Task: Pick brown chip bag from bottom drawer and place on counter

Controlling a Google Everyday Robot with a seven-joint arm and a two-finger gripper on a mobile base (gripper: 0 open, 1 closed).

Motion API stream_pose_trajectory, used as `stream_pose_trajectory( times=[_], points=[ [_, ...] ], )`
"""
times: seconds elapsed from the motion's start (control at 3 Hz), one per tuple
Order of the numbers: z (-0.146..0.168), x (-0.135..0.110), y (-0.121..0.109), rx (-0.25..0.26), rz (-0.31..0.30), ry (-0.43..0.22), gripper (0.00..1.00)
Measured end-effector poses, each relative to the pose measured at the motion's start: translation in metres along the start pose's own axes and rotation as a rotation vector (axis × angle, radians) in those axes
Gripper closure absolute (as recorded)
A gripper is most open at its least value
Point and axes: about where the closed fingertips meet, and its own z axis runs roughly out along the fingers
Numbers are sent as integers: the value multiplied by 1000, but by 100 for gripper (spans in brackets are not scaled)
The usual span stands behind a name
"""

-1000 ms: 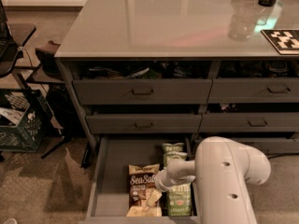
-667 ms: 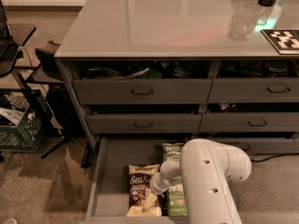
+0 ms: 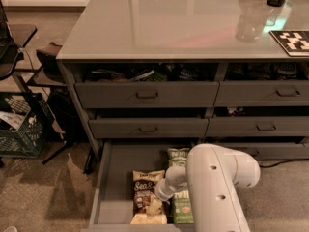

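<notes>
The counter (image 3: 159,18) spreads across twelve o'clock. At six o'clock the bottom drawer (image 3: 116,178) stands pulled open. My white arm (image 3: 217,182) reaches down into it from five o'clock. The brown chip bag (image 3: 146,197) lies flat on the drawer floor, with a green bag (image 3: 178,156) at its three o'clock. My gripper (image 3: 161,193) sits at the brown bag's right edge; I cannot tell whether it is grasping anything.

high view down: pincer (image 3: 160,195) over drawer (image 3: 118,178)
</notes>
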Motion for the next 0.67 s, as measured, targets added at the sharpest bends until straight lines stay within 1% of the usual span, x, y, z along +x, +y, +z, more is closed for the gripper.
stream_pose_trajectory(
  times=[0.67],
  points=[
    [0,0,0,0,0,0,66]
  ],
)
